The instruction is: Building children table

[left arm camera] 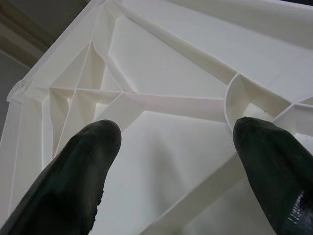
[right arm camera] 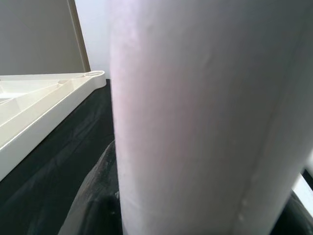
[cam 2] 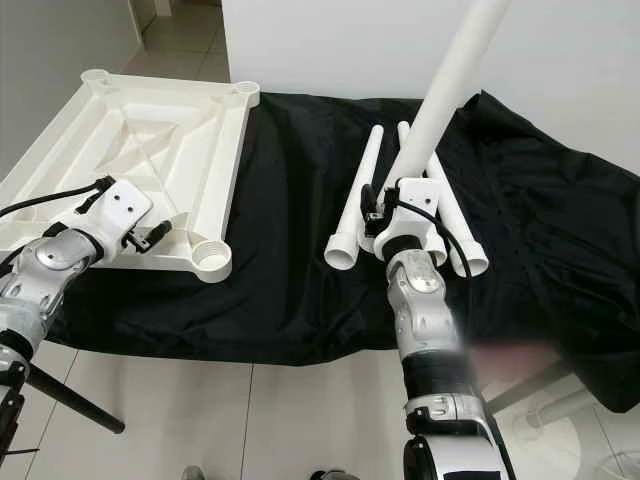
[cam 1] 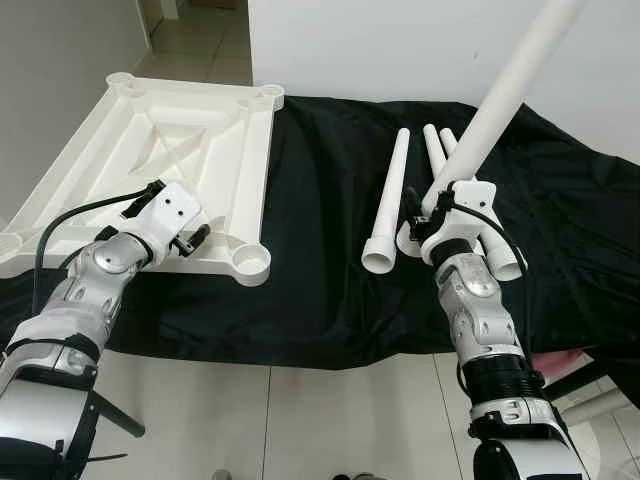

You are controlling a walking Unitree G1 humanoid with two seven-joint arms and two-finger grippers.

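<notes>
Table top (cam 1: 160,130): cream-white plastic, underside moulded in a pattern of diagonal and cross ribs, same white throughout. Table leg (cam 1: 505,95) clamped between the right gripper (cam 1: 425,205) fingers: plain matte white, no markings. Loose legs (cam 1: 388,200) beside those fingers: same white. Cloth (cam 1: 330,260) under everything: solid black, unpatterned, creased. Left gripper (left arm camera: 171,161) fingers (left arm camera: 73,176): matte black, spread over the white ribs. Arm shells: silver with black cables; wrist housings white. Floor tiles (cam 1: 300,420): pale grey-white with thin darker grout lines. Wall (cam 1: 400,50) beyond the fingers: white.
</notes>
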